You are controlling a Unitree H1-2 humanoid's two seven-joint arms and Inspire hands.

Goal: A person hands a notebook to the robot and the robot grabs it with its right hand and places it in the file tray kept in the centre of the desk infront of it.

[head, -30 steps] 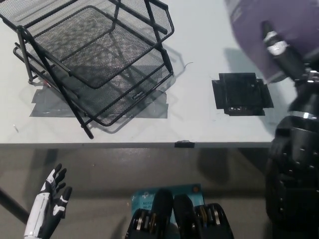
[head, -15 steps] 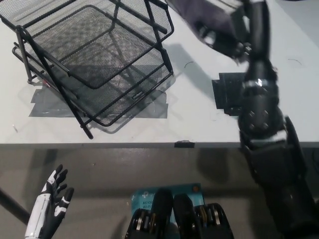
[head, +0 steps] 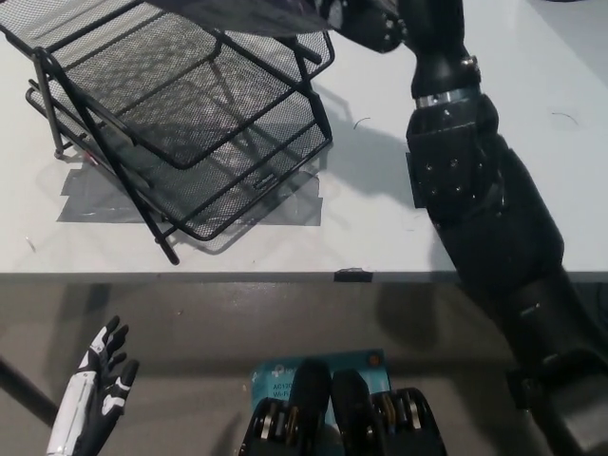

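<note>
Since the earlier pictures, the black right hand [head: 366, 19] has swung from the far right edge across the desk [head: 380, 228] to the top of the view, carrying the notebook [head: 252, 14] along. Its fingers are clasped on the notebook's right end. From the hand, the dark notebook stretches leftward, over the back rim of the wire file tray's [head: 180, 114] upper tier; whether it touches the mesh cannot be told. Well below, the white left hand [head: 100, 380] rests with fingers spread apart, holding nothing.
</note>
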